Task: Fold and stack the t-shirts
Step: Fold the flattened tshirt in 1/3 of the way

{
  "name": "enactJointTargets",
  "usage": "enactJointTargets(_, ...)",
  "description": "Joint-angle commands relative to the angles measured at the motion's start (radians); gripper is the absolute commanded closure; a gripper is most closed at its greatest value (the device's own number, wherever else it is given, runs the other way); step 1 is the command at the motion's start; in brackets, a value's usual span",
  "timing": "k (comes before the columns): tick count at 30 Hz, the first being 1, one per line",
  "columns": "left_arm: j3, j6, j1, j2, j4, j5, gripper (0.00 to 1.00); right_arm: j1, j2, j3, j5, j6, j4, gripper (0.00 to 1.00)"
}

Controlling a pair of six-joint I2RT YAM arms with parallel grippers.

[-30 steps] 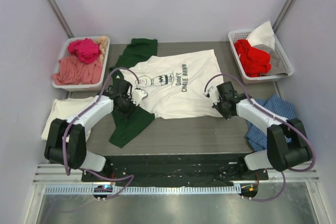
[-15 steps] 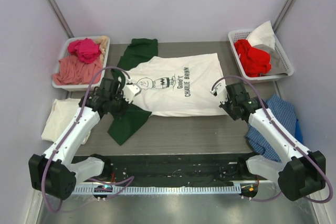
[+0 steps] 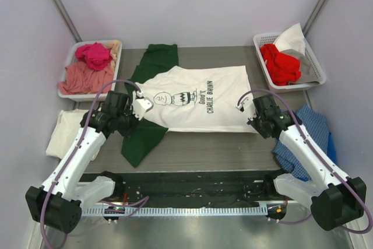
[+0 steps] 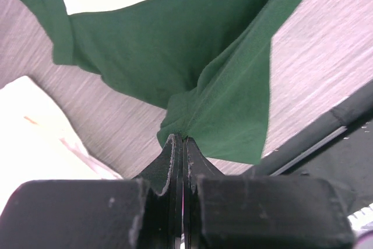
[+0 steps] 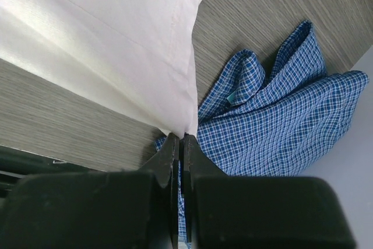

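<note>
**Grippers.** Left gripper (image 4: 182,139): jaws pressed together, pinching a gathered ridge of the white tee's dark green sleeve (image 4: 221,86). The cloth fans away from the tips. Right gripper (image 5: 179,137): jaws pressed together on the hemmed corner of the white tee (image 5: 116,33). The fabric rises ahead of the tips.

**Just past the tips.** The cream tee (image 4: 35,126) lies outboard of the left gripper, apart from it. The blue checked cloth (image 5: 280,132) is bunched outboard of the right gripper, close by its fingers.

**Between the grippers.** The white tee is spread on the table (image 3: 204,150) with its print up. It has green sleeves, which show beyond its body and near the left gripper.

**Farther out.** A basket (image 3: 65,93) of pink and red garments sits beyond the left gripper. A second basket (image 3: 317,62), with red and pale cloth, sits beyond the right gripper.

**Progress, my reading.**
- Early stage: no fold shows in the white tee, and there is no stack.
- The cream tee lies flat and apart; I cannot tell whether it is folded.
- Left to do: fold each tee, then pile them.

**What each view gives.**
- The left wrist view shows green cloth at the jaws. The top view suggests the grip is at the white tee's edge. I cannot tell whether white cloth is also caught.
- The right wrist view shows the corner grip and how near the checked cloth is.
- Only the top view shows the print and the baskets.
</note>
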Motion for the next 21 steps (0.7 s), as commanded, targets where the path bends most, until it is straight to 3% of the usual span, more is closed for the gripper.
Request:
enactJointTargets(1, 0.049, 0.051, 0.004, 0.038, 0.073, -0.09, 1.0, 0.001, 0.014, 0.066, 0.061, -0.027, -0.004, 0.99)
enactJointTargets(9, 0.153, 0.097, 0.005, 0.242, 0.288, -0.162, 1.0, 0.002, 0.174, 0.166, 0.077, -0.039, 0.093, 0.99)
enactJointTargets(21, 0.404, 0.214, 0.005, 0.587, 0.449, -0.274, 1.0, -0.021, 0.459, 0.311, 0.086, -0.113, 0.225, 0.99)
